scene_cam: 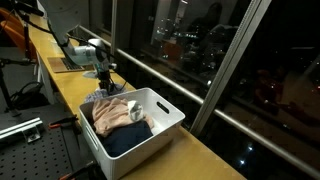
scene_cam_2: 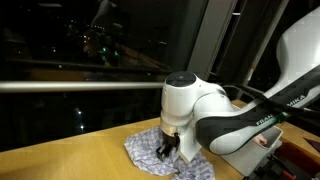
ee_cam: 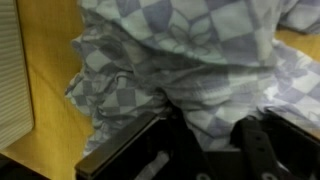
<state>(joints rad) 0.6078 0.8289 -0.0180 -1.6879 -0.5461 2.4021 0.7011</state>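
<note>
Lying crumpled on the wooden bench (scene_cam_2: 60,160), toward its window-side edge, a blue-and-white checked cloth (scene_cam_2: 140,152) is seen in an exterior view. The hand (scene_cam_2: 167,150) is set down at a tilt on the cloth, with the white wrist and arm (scene_cam_2: 215,115) standing above it. In the wrist view the cloth (ee_cam: 180,60) fills most of the frame. A raised fold of it is gathered between the two dark fingers (ee_cam: 130,158) – these are drawn partly together, with fabric filling the gap. Whether the fold is actually clamped cannot be told.

A white plastic basket (scene_cam: 165,108) is placed on the bench (scene_cam: 205,155) just beside the hand (scene_cam: 103,77), on the side nearer that camera. A beige garment (scene_cam: 112,112) is heaped in the basket, with a dark blue one (scene_cam: 125,142) beneath and beside it. In the wrist view a pale slatted surface (ee_cam: 12,80) is caught at the frame's edge, with bare wood between it and the cloth. Dark glass with city lights (scene_cam: 260,60) runs along the bench's long edge.
</note>
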